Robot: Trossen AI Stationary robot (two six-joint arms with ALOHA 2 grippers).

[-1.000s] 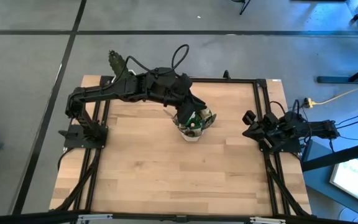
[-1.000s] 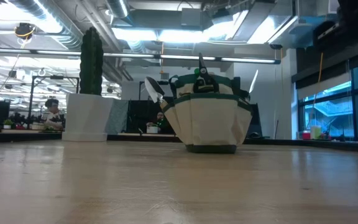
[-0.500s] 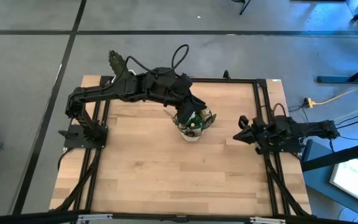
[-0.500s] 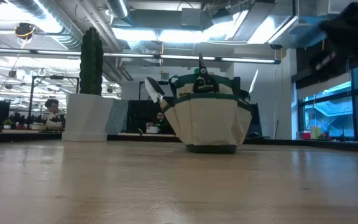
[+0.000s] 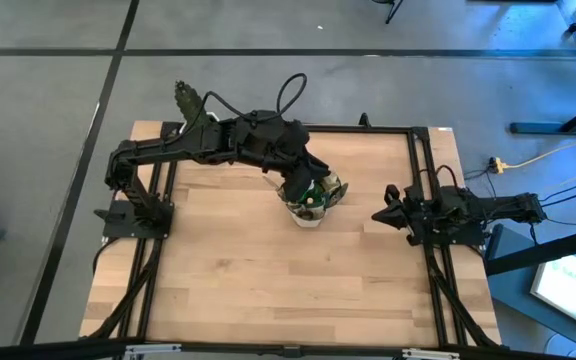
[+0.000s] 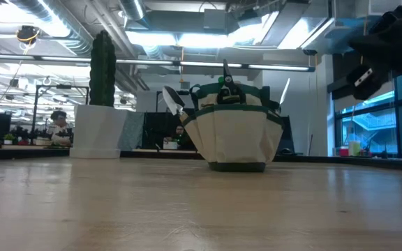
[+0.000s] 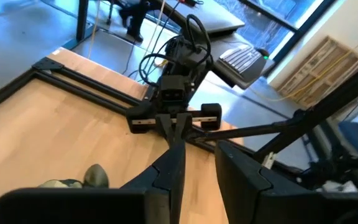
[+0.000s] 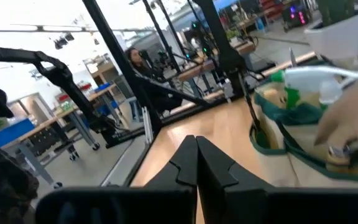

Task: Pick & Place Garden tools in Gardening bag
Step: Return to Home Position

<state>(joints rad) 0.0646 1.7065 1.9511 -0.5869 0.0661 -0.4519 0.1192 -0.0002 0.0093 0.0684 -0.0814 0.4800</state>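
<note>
The gardening bag (image 6: 234, 137), tan with green trim, stands upright on its base mid-table (image 5: 311, 203). Garden tools stick out of its mouth: a silver trowel blade (image 6: 172, 100), dark handles (image 6: 225, 78) and a green-and-white spray bottle (image 8: 316, 79). My left gripper (image 5: 306, 180) hovers above the bag. It is narrowly open, with bare table showing between its fingers (image 7: 199, 155). My right gripper (image 5: 377, 217) is shut near the table's right edge and points toward the bag, holding nothing (image 8: 196, 148).
A green cactus in a white pot (image 6: 100, 111) stands at the table's far left corner (image 5: 183, 98). A black frame (image 5: 423, 170) rims the tabletop. My right arm (image 6: 396, 35) shows high at the right in the low view. People sit in the room beyond.
My right gripper has swung out from its base toward the table's middle and sunk a little, levelling off so that it points at the bag; it has stayed shut. The bag and its tools have not moved.
</note>
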